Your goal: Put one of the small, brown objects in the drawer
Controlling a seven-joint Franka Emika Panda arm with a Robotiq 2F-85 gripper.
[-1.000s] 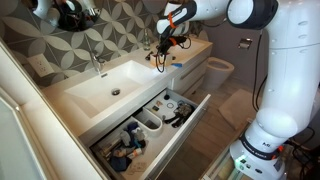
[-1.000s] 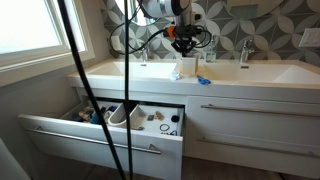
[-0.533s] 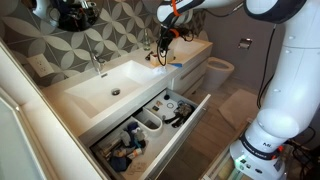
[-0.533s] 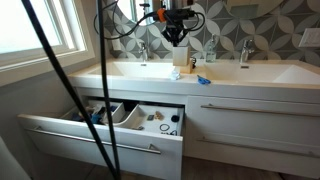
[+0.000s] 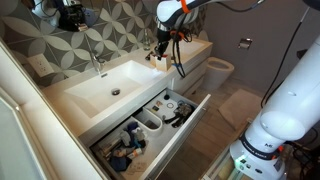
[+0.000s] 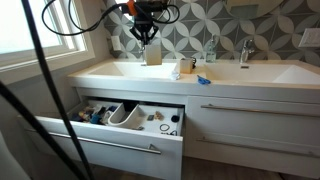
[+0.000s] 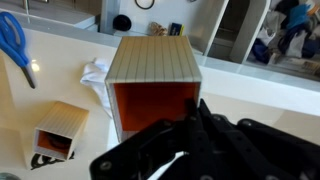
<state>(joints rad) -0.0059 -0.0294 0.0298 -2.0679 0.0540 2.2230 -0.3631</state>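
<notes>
My gripper hangs above the vanity counter, holding a tan ribbed box; it also shows in an exterior view. In the wrist view its black fingers are closed on the thin wall of that box, which has an orange inside. The white drawer stands pulled open below the counter, with white divider cups and dark toiletries in it, and shows in both exterior views.
A smaller tan box, blue scissors and a white cloth lie on the counter. A white sink basin with a faucet is beside the gripper. A black cable crosses an exterior view.
The gripper has risen and travelled along the counter away from the items by the second faucet, with the tan box, to over the open drawer's side. Its fingers stay closed on the box.
</notes>
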